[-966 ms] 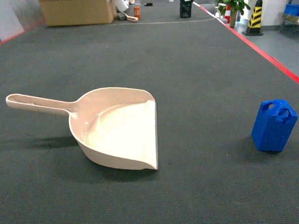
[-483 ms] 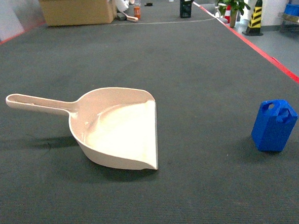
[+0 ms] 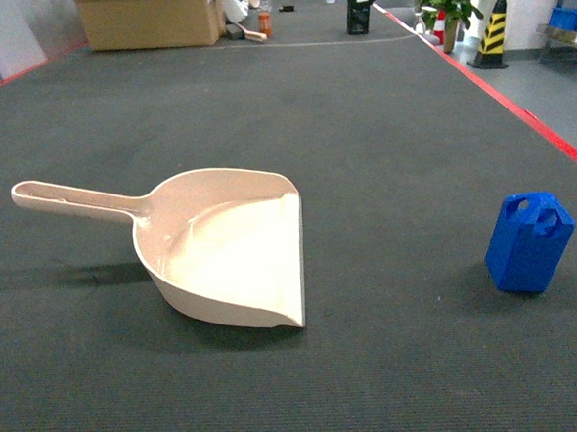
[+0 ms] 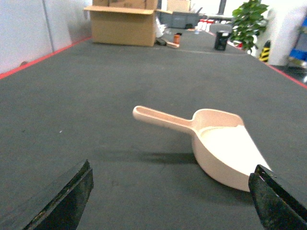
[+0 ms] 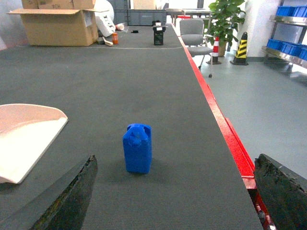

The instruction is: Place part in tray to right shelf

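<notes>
Blue part (image 3: 528, 242) stands lower right, well apart from the cream tray (image 3: 227, 247) at centre-left; both grippers' jaws spread wide, empty.

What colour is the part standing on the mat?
Bright blue. The part shows best in the right wrist view.

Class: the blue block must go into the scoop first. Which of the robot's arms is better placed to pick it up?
The right arm, probably. The blue block stands straight ahead between its open fingers, while the left gripper faces the scoop.

No legible text or labels, perhaps for want of sharpness.
</notes>
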{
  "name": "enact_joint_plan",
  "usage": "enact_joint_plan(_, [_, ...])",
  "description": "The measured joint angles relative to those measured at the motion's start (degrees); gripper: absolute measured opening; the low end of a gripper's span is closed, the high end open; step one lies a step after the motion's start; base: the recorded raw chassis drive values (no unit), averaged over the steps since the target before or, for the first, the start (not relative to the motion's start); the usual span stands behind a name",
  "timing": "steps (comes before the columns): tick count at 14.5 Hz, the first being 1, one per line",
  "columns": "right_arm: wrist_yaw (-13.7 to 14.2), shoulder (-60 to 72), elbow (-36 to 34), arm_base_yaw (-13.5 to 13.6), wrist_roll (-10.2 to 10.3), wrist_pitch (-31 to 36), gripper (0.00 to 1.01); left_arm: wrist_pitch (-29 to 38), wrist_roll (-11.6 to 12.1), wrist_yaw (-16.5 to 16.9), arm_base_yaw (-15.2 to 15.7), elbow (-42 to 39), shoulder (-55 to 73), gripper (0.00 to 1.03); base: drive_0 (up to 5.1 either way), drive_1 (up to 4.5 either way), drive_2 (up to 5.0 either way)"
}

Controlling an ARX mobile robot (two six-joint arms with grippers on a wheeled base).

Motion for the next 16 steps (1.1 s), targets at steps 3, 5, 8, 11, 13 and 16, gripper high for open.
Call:
enact_joint_plan(3, [0.0, 0.0, 0.0, 0.0, 0.0, 0.0, 0.98, 6.5, -8.6, -0.2, -2.6, 2.4, 17.9, 0.98, 0.0, 0.0, 0.0])
enact_joint_plan(5, [0.0, 0.0, 0.0, 0.0, 0.0, 0.0, 0.98, 23.4, -19.1, 7.5, -0.5, 6.2, 37.8, 0.98, 0.0, 0.0, 0.0])
enact_joint_plan(8, [0.0, 0.0, 0.0, 0.0, 0.0, 0.0, 0.98, 46.5, -36.9, 12.0, 2.5, 15.3, 72.0, 0.98, 0.0, 0.0, 0.0])
enact_joint_plan(11, [0.0, 0.0, 0.0, 0.0, 0.0, 0.0, 0.98, 53.7, -45.9, 13.2, 4.1, 27.4, 97.4, 0.98, 0.0, 0.0, 0.0])
enact_joint_plan(13, [0.0, 0.0, 0.0, 0.0, 0.0, 0.0, 0.98, 53.9, -48.8, 13.2, 4.6, 34.2, 107.2, 0.98, 0.0, 0.0, 0.0])
enact_joint_plan(16, [0.0, 0.0, 0.0, 0.0, 0.0, 0.0, 0.98, 53.1, -51.8, 12.4, 5.1, 43.6, 116.4, 0.98, 0.0, 0.0, 0.0])
